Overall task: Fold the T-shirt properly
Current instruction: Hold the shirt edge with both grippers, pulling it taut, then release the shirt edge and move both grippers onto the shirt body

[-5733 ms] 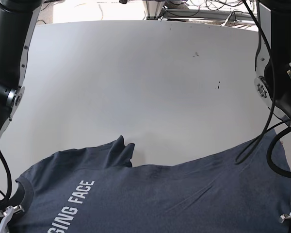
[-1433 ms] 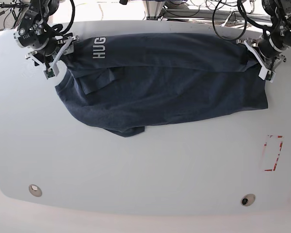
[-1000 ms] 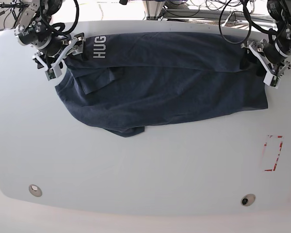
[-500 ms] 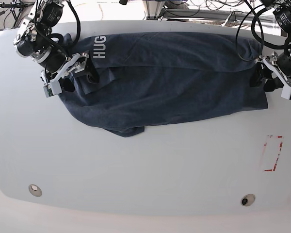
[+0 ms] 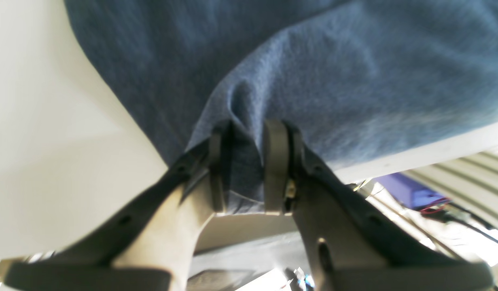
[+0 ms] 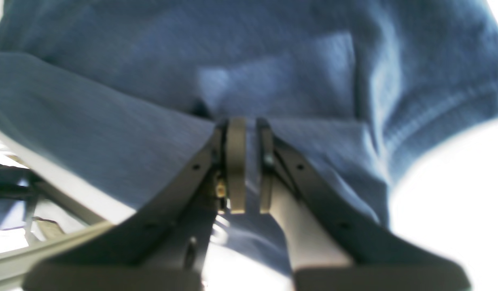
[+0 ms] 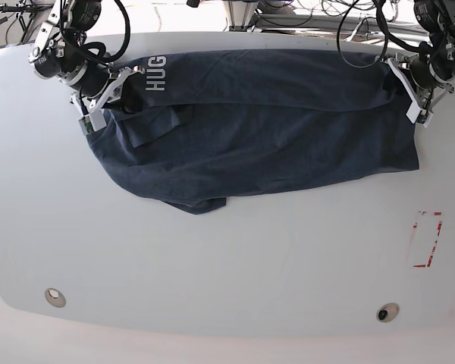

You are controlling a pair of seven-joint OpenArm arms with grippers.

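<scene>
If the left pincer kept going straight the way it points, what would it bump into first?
More T-shirt. The left pincer already has a fold of that cloth between its fingers, and only blue fabric lies ahead. The table is probably under it, but depth is unclear.

Navy heathered T-shirt [image 7: 273, 129], white lettering; seemingly white table [image 7: 212, 258].

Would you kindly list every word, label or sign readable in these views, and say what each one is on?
"HUG": white block letters on the T-shirt, near its far left corner in the base view; the rest of the print is folded out of sight.
Red rectangular outline on the table, near its right edge: a mark only, no text readable.
Wrist views: only blurred cloth, no text.
</scene>
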